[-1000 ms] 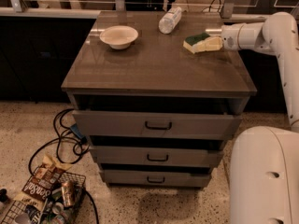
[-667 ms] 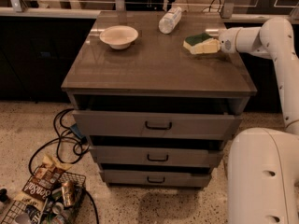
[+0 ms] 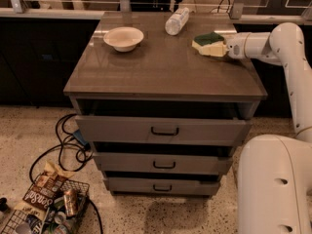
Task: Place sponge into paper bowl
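Observation:
The sponge [image 3: 207,43], pale yellow foam with a dark green top, is at the right side of the cabinet top, at or just above the surface. My gripper [image 3: 217,48] reaches in from the right on the white arm and is closing on the sponge's right end. The paper bowl [image 3: 123,37], shallow and cream-coloured, stands empty at the back left of the cabinet top, well to the left of the sponge.
A clear plastic bottle [image 3: 176,21] lies at the back middle of the cabinet top [image 3: 161,72]. The drawer cabinet has three drawers [image 3: 165,130]. Cables [image 3: 68,145] and a wire basket of snacks [image 3: 46,206] lie on the floor at lower left. The robot's white base [image 3: 275,184] is at lower right.
The gripper has shifted very slightly left and down. The bowl and bottle have not moved.

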Controlling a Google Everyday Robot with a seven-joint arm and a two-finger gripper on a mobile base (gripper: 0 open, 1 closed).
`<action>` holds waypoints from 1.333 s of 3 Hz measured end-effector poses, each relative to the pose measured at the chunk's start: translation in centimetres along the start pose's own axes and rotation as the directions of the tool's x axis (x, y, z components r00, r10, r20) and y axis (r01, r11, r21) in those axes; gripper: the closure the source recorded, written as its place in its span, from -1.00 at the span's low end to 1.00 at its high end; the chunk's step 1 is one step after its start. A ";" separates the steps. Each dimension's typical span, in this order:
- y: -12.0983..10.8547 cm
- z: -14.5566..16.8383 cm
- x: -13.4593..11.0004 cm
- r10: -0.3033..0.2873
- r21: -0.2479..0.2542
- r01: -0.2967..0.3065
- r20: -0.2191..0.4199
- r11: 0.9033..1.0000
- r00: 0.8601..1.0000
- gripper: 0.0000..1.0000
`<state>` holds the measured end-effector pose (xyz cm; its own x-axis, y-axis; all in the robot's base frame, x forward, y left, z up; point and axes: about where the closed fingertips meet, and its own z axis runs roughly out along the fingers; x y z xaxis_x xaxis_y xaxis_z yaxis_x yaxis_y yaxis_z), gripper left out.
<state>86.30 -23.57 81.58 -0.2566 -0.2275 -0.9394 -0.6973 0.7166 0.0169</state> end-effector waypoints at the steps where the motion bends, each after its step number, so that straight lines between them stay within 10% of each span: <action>1: 0.1 0.3 0.1 0.001 -0.004 -0.001 -0.001 1.000 1.000 0.26; 2: 0.2 0.3 0.0 0.001 -0.004 -0.001 -0.002 1.000 1.000 0.87; 4: 0.2 0.3 -0.1 0.001 -0.005 -0.001 -0.002 1.000 1.000 1.00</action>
<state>86.39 -23.24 81.54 -0.2583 -0.2279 -0.9388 -0.7001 0.7137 0.0194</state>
